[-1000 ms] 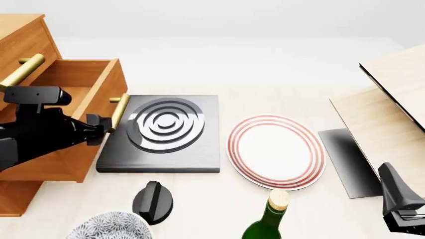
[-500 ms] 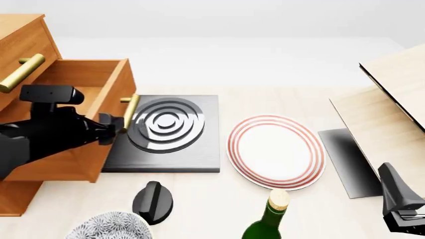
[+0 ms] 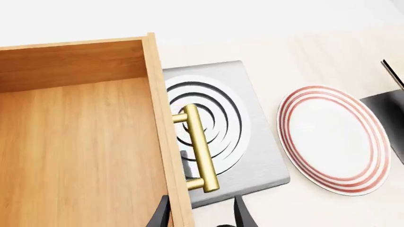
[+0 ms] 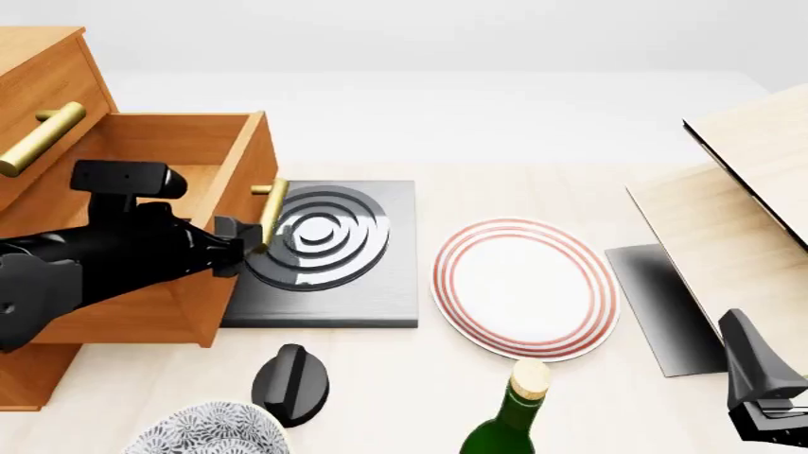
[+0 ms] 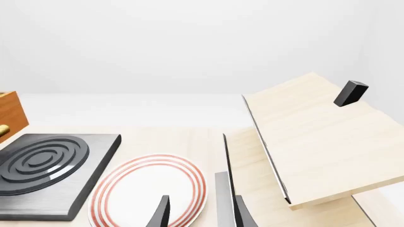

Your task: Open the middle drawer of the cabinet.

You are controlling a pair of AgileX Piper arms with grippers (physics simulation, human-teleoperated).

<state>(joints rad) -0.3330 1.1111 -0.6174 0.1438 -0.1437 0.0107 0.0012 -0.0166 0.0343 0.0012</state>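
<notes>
The middle drawer [image 4: 189, 236] is seen pulled well out of the cabinet [image 4: 44, 85] at the table's left, its front reaching over the edge of the black hotplate [image 4: 341, 255], while the top drawer's handle [image 4: 41, 139] sits further back. The left gripper [image 4: 246, 236] is held at the drawer's brass handle [image 3: 200, 149] — in the left wrist view its fingers [image 3: 242, 215] are parted to either side of the drawer front, and no grasp on the bar is shown. The right gripper [image 5: 198, 213] is kept low at the near right, fingers spread with nothing between them, near the red-ringed plate [image 4: 525, 287] and the pale plywood box [image 4: 745, 218].
</notes>
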